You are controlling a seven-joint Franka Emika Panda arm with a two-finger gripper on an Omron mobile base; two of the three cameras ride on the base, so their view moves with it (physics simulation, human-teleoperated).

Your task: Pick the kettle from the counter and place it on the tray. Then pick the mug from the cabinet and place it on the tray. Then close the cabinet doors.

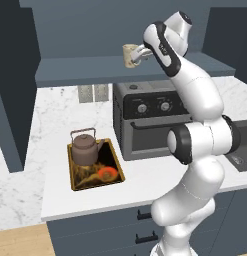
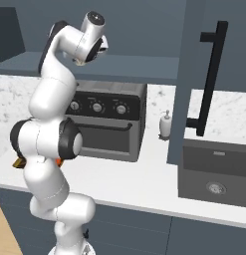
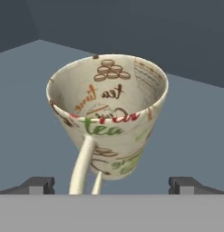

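Note:
The cream mug [image 1: 129, 55] stands upright on the shelf of the open cabinet [image 1: 80, 71]. My gripper [image 1: 140, 54] is level with it, just to its right, and open. In the hand view the mug [image 3: 109, 113] is close ahead, its handle pointing back between my spread fingertips [image 3: 38, 185], and neither touches it. The brown kettle [image 1: 85, 147] sits on the far end of the tray [image 1: 108, 156], which lies on the marble counter [image 1: 50, 130]. Both cabinet doors stand open: one at the left [image 1: 12, 95], one at the right [image 2: 191, 74].
A dark toaster oven [image 1: 147, 120] stands on the counter under the shelf, right of the tray. A soap dispenser [image 2: 165, 124] and a sink [image 2: 214, 174] lie to its right. The right door's black bar handle [image 2: 210, 74] juts out over the sink.

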